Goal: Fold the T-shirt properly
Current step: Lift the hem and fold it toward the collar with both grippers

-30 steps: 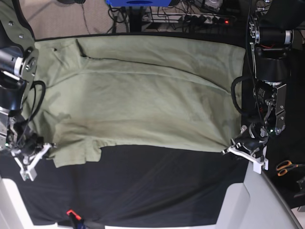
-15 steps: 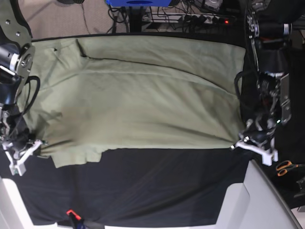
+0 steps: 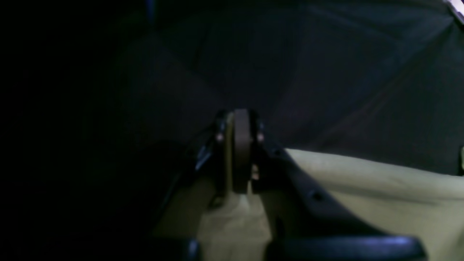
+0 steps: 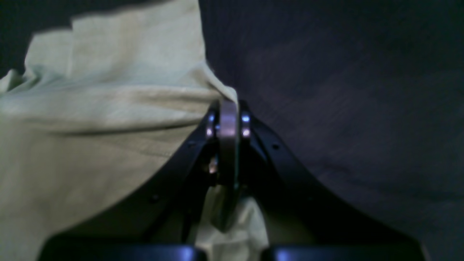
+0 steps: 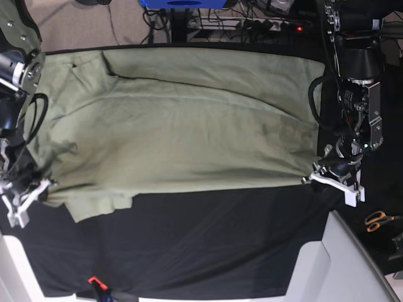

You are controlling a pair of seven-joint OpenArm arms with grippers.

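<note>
Nearest in the base view, can make out a red-tipped dark object (image 5: 99, 286) at the bottom, and behind it a wide stretch of black cloth (image 5: 214, 245) spread over the bench. Off to the right, well apart from the T-shirt (image 5: 189, 135), can see orange-handled scissors (image 5: 380, 220).

A little farther back, by the near left corner, juts out a pale sage-green flap (image 5: 97, 207) of the same garment, lying on the black cloth. Just beside it, pinching the near left corner with right fingers (image 5: 45, 194) pressed together on the fabric. At the near right corner, likewise gripping the shirt's edge with left fingers (image 5: 310, 180) closed on it. Between them, runs nearly straight, drawn across the view.

Beyond that edge, lies spread broadly over the bench, with a long curved fold (image 5: 208, 89) crossing from side to side and a narrower band of green behind it. Looks rumpled and overlapped at the far left.

Farthest back, past the bench, can spot tangled cables (image 5: 252, 14), a small red light (image 5: 299, 28) and something bright blue (image 5: 182, 3) at the top.
</note>
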